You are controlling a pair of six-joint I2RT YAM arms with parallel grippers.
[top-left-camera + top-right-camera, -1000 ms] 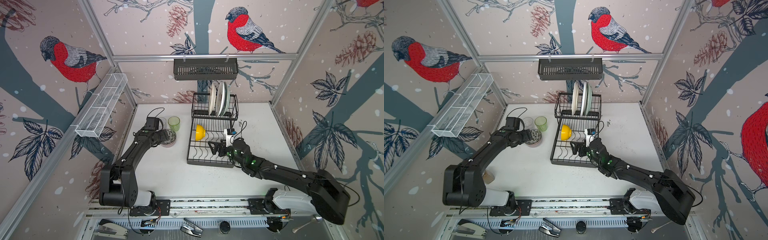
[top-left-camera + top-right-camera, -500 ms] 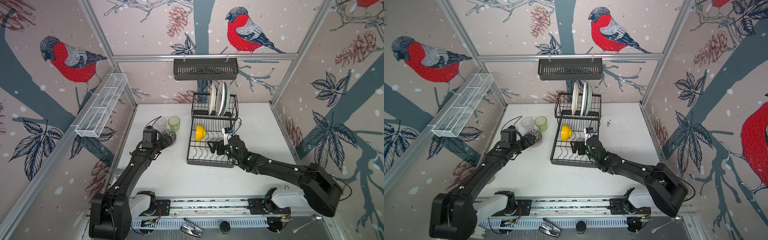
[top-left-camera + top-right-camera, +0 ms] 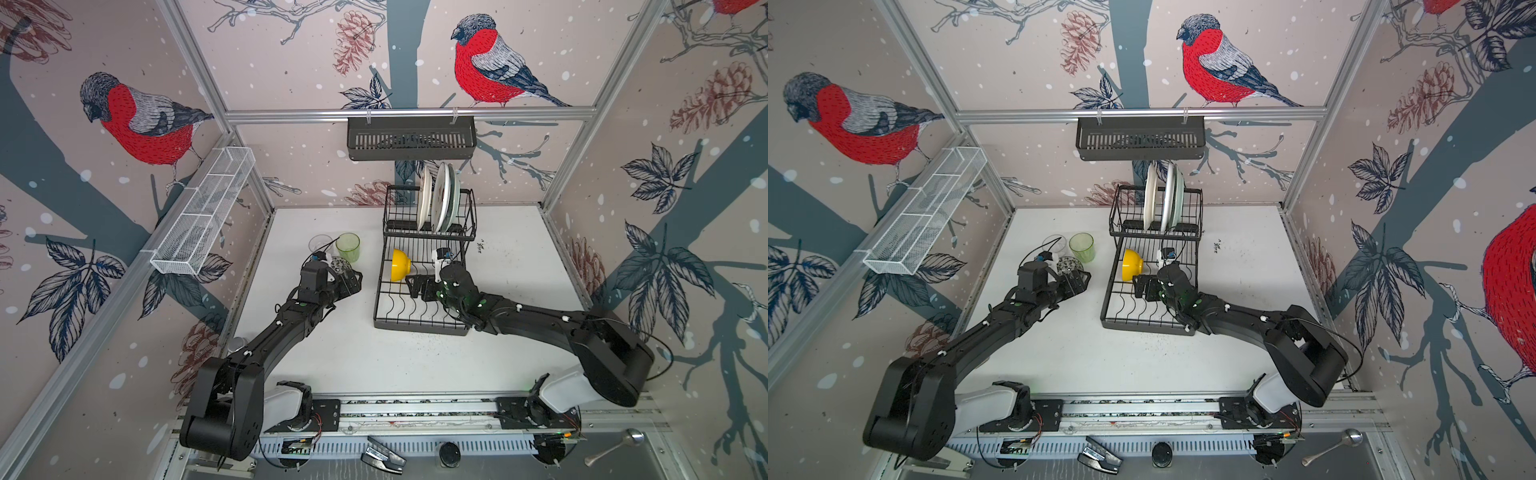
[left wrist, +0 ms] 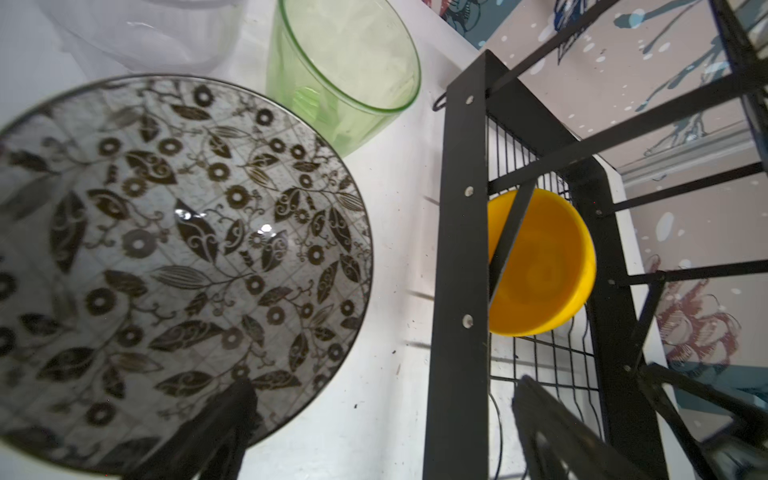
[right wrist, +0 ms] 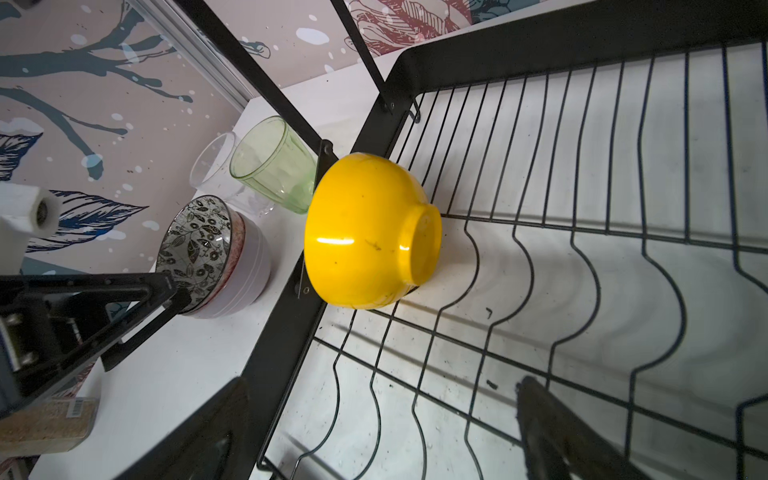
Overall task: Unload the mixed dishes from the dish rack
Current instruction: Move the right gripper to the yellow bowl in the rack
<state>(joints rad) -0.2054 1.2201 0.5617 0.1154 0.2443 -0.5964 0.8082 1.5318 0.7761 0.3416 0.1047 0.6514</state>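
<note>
The black wire dish rack [image 3: 419, 328] [image 3: 1144, 326] stands at mid-table. A yellow bowl [image 3: 401, 264] [image 3: 1132, 264] [image 5: 365, 232] [image 4: 544, 266] lies on its side at the left edge of the flat tray. Cream plates [image 3: 440, 199] [image 3: 1163, 195] stand in the raised basket. My right gripper [image 3: 417, 286] [image 3: 1144, 286] [image 5: 382, 415] hangs open over the tray, just short of the bowl. On the table to the left stand a clear tumbler [image 3: 320, 244] [image 5: 212, 162], a green tumbler [image 3: 348, 247] [image 4: 345, 70] and a dark-patterned bowl [image 3: 340, 266] [image 4: 178, 257] nested in a lilac bowl [image 5: 249, 266]. My left gripper [image 3: 353, 282] [image 3: 1079, 282] [image 4: 382, 415] is open and empty beside that stack.
A black slotted basket [image 3: 411, 139] hangs on the back rail and a white mesh trough [image 3: 203, 212] on the left rail. The rack's upright frame [image 4: 457, 249] stands close to my left gripper. A spoon [image 3: 615, 446] lies beyond the front rail.
My left gripper has come off the bowl stack and drawn back towards the rack, empty. The right gripper has edged slightly closer to the yellow bowl.
</note>
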